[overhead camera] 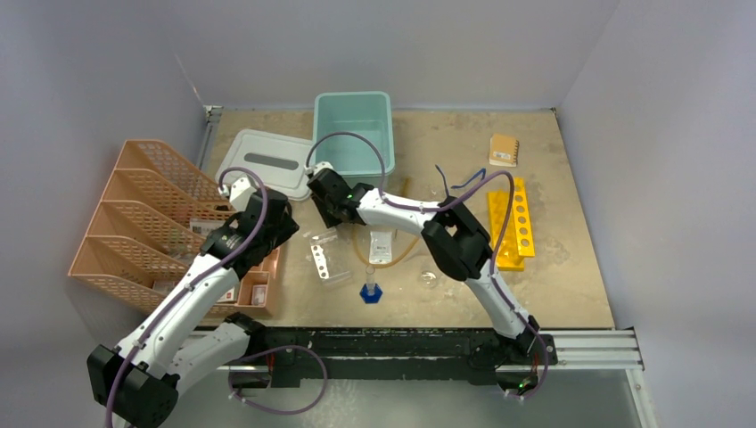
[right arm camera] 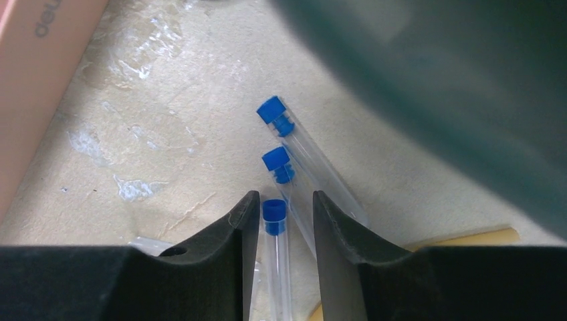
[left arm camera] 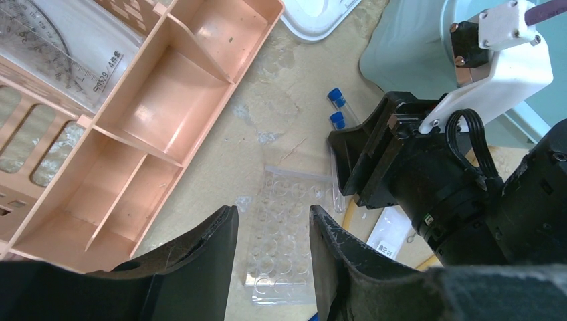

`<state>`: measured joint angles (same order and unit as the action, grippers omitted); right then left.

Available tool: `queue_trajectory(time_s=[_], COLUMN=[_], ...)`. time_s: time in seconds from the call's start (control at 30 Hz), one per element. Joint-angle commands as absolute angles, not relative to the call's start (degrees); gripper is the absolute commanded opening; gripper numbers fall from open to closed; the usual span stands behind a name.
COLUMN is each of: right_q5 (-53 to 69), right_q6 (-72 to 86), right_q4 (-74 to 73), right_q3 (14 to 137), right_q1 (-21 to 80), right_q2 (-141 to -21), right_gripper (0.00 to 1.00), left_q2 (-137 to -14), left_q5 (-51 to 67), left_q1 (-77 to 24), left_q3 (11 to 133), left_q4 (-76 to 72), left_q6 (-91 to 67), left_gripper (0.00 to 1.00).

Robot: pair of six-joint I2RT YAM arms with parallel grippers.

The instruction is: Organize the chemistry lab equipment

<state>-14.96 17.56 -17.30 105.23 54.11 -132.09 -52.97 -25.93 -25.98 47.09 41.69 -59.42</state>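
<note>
- Slippage is looming as the chief risk at the right claw (right arm camera: 284, 197). The smooth, round blue-capped tube (right arm camera: 274, 224) lying between its fingers is likely to roll or squirt out if the jaws are pinching it off-centre or right at the cap.
- Crowding is adding a second risk. Two more blue-capped tubes (right arm camera: 314, 154) are lying just beside the claw's tips, and a sideways nudge could be sending them rolling across the counter (right arm camera: 220, 100) or trapping one in the same pinch.
- Collision is threatening as well. The left claw (left arm camera: 272, 210) is hovering near the right wrist, so either arm swinging carelessly could be striking the other.
- The right claw is standing partway open and straddling that single tube. A sliver of gap is showing beside the tube, so I am judging it as not gripped yet.
- The left claw is standing at a middling opening and holding nothing. It is hanging above a clear well plate (left arm camera: 284, 247) that is lying flat on the counter.
- Further out, the peach tray (left arm camera: 167, 100) is sitting to the left of the tubes and the teal bin (overhead camera: 354, 125) just behind them.
- Beyond those, the white packet (overhead camera: 381, 247) and the blue-based cylinder (overhead camera: 371, 290) are waiting loose near the counter's middle, so the sorting is looking far from finished.
</note>
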Motion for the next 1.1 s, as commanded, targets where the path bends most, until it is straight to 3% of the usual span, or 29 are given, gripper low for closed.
queue_trajectory(time_s=[0.0, 0.23, 0.63, 1.07], right_q5=[-12.64, -13.54, -17.49, -16.27], right_q6=[14.4, 13.16, 9.18, 7.26], right_q4=[-19.23, -19.03, -18.05, -11.51], right_q3=[107.92, 109.11, 107.83, 101.64], right_q1=[54.56, 54.56, 54.6, 54.56], right_q2=[-133.93, -136.05, -135.08, -122.45], right_gripper=[0.38, 0.37, 0.18, 0.17], left_q2=[-51.94, -52.37, -51.99, -51.02], left_q5=[-27.23, -26.82, -26.98, -23.63], left_q1=[-25.66, -25.66, -25.66, -25.66], left_q3=[47.38, 47.46, 47.39, 46.52], left_q4=[41.22, 40.91, 40.88, 38.0], left_q6=[-59.17, -59.15, -59.66, -59.5], left_gripper=[0.43, 0.43, 0.43, 0.45])
